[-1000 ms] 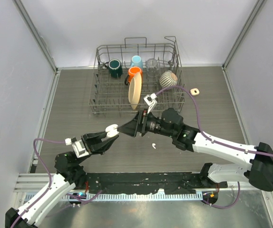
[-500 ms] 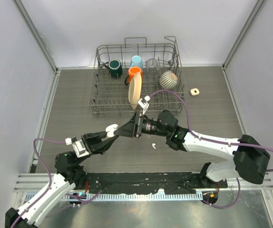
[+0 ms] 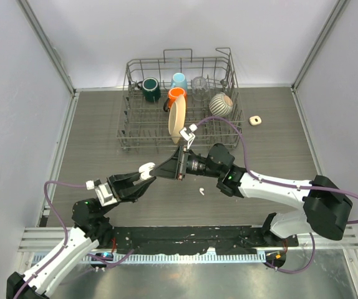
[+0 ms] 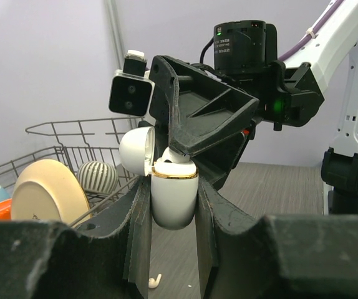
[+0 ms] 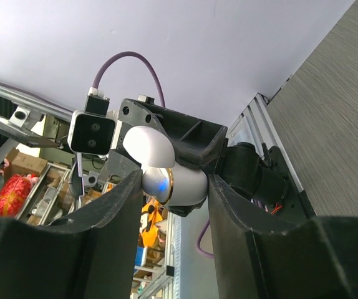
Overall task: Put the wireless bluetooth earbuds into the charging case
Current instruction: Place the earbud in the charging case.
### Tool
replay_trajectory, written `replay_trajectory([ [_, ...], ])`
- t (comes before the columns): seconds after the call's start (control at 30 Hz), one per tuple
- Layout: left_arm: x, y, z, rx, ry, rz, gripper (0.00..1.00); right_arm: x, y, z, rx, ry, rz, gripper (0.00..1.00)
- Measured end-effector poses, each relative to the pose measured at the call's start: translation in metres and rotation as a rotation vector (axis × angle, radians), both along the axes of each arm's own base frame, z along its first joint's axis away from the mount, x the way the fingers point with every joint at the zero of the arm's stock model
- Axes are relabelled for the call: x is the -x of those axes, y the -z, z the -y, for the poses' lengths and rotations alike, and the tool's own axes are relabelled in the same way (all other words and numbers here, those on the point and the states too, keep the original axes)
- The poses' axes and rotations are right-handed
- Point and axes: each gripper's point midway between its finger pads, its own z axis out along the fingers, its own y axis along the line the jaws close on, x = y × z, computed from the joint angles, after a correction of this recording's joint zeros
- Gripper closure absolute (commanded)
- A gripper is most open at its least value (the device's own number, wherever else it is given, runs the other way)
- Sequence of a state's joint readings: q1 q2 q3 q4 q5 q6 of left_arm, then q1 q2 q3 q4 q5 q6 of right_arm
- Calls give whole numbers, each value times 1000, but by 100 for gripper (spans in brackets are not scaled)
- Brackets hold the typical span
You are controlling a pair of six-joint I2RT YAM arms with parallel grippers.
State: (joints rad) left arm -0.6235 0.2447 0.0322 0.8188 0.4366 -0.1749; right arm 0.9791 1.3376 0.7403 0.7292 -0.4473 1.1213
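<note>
Above the grey wood-grain table [image 3: 104,124], left gripper [image 4: 174,187] is clamped narrow on the small glossy white clamshell charging case [image 4: 174,205], upright w/ lid open. Facing it, right gripper [image 5: 173,184] has jaws partway apart either side of case; it's gripping too. One tiny white earbud [image 3: 201,191] lies on table below, wire dish rack [image 3: 148,60] at back.

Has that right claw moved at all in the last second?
Yes. Judged against the dish rack, the right claw has slid left, closing in on the charging case held by the left claw.
</note>
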Motion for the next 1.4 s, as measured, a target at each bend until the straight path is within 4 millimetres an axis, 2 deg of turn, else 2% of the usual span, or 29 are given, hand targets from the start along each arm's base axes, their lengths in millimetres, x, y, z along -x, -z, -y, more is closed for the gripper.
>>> replay_trajectory([
  [0.27, -1, 1, 0, -3, -2, -5, 100, 0, 1, 0, 11, 1, 23, 78],
  [0.7, -6, 11, 4, -30, 1, -39, 100, -6, 7, 5, 134, 53, 122, 78],
  [0.77, -6, 12, 5, -33, 1, -42, 100, -7, 8, 5, 141, 59, 126, 74],
  [0.83, -7, 13, 5, -35, 1, -46, 100, -8, 8, 5, 144, 63, 128, 61],
  [1.07, -7, 13, 6, -38, 3, -47, 100, -11, 11, 9, 166, 87, 147, 32],
  [1.1, -7, 13, 6, -37, 3, -47, 100, -12, 11, 10, 173, 97, 152, 25],
  [1.2, -6, 12, 5, -33, 3, -41, 100, -14, 6, 17, 180, 130, 177, 18],
  [1.4, -3, 7, 3, -22, 3, -26, 100, -19, -13, 34, 171, 211, 239, 16],
])
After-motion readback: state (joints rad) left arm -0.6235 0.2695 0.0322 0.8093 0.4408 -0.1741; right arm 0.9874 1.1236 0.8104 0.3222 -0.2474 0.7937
